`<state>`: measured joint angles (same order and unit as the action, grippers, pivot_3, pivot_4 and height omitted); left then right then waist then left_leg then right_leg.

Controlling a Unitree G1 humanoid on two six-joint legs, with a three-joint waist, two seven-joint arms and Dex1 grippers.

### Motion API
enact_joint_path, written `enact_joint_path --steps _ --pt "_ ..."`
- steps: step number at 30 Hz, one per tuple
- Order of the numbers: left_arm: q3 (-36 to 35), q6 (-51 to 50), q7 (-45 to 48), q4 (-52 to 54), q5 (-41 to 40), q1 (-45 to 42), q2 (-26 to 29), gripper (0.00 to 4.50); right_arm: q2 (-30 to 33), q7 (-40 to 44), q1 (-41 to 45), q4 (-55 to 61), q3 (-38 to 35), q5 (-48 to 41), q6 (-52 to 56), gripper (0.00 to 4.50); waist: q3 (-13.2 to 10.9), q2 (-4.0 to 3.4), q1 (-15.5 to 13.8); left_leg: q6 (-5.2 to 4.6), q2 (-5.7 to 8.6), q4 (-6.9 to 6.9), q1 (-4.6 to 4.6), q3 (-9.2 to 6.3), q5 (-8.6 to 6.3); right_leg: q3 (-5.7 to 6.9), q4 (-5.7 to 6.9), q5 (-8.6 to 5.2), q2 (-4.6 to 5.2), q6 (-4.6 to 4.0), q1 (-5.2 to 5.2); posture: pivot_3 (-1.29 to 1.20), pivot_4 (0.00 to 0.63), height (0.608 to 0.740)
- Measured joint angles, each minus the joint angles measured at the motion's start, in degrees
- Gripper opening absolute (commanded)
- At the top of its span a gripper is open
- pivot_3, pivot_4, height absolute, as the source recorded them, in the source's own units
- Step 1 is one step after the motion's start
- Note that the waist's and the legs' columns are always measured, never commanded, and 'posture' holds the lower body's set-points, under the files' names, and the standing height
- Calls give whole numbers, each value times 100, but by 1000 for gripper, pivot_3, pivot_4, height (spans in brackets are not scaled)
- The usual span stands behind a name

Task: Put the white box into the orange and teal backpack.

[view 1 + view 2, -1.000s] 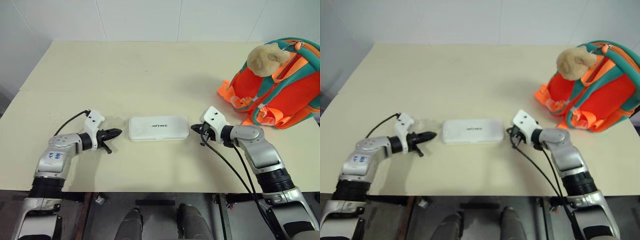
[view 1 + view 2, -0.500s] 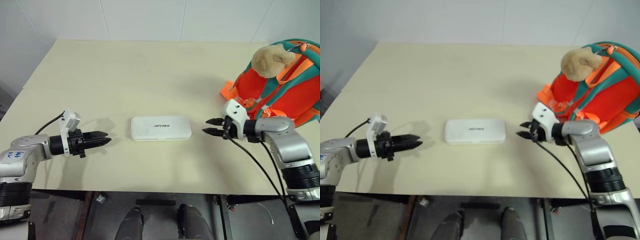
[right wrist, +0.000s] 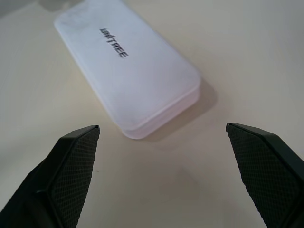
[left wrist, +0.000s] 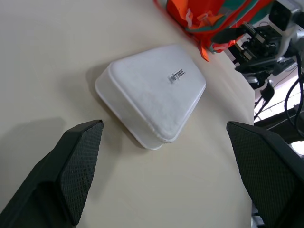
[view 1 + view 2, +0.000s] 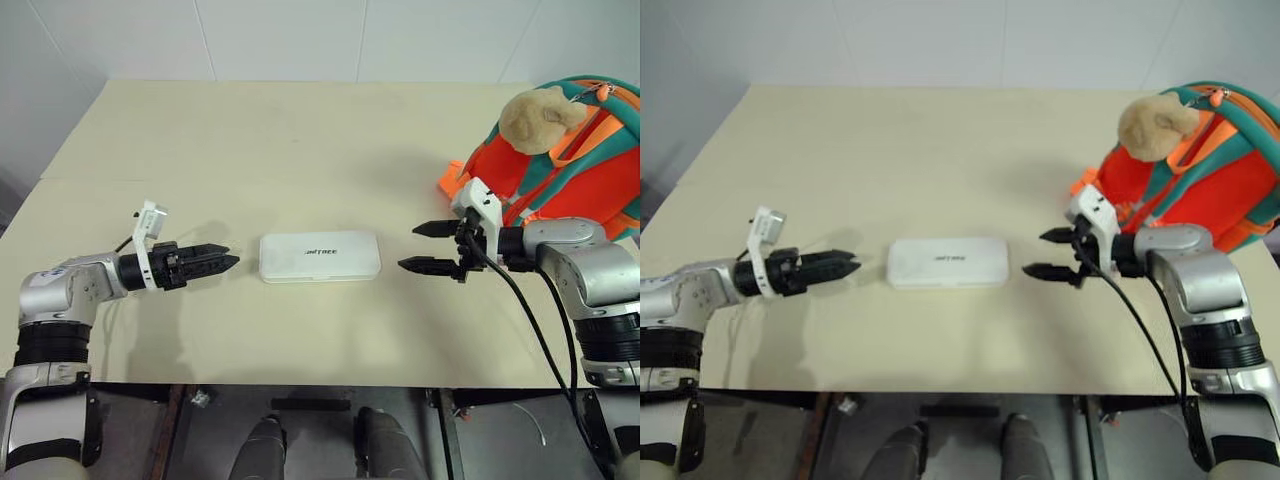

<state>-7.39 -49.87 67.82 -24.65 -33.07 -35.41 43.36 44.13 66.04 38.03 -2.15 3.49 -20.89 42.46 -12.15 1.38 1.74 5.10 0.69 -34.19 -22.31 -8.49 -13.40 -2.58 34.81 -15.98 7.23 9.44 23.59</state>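
White box (image 5: 319, 257) lies flat on the bench (image 5: 300, 150), long axis running side to side between the left gripper (image 5: 222, 262) and right gripper (image 5: 428, 247), each off one short end, fingers spread and empty. Left sits slightly nearer; the orange and teal backpack (image 5: 560, 170) stands farther back to the right.

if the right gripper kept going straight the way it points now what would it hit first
Most likely the near short end of the flat white rectangular box. The right gripper, jaws open, points at it across bare table; its fingers are a little way above the table.
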Motion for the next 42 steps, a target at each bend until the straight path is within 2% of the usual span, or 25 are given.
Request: enact_joint_path --steps 8,17,25,35,42 --pt "323 -305 -111 -327 74 -406 -465 4451 -145 -79 199 72 298 -72 478 4500 0 0 6 2 -1 -3 2 0 1 0 7 0 -1 1 1 0 150 740" --pt "502 -185 -265 -766 333 -565 -696 4451 -478 -463 334 -421 561 75 726 4500 0 0 -9 3 2 -15 1 0 2 -1 17 1 1 2 1 0 150 740" --pt "372 23 -456 -1073 400 -730 -951 4451 -705 -670 419 -728 696 254 625 4500 1 0 -12 4 4 -33 3 0 4 -1 22 9 1 6 -7 0 150 740" --pt "76 416 -772 -1554 467 -946 -1559 4451 -880 -708 449 -782 729 321 592 4500 2 -2 -30 3 8 -59 3 -1 4 -2 22 19 2 14 -20 0 150 740" --pt "-60 438 -858 -1807 535 -1077 -1672 4451 -1007 -709 591 -856 729 327 517 4500 4 -6 -31 -2 10 -78 4 -1 7 -3 17 35 3 20 -34 0 150 740"
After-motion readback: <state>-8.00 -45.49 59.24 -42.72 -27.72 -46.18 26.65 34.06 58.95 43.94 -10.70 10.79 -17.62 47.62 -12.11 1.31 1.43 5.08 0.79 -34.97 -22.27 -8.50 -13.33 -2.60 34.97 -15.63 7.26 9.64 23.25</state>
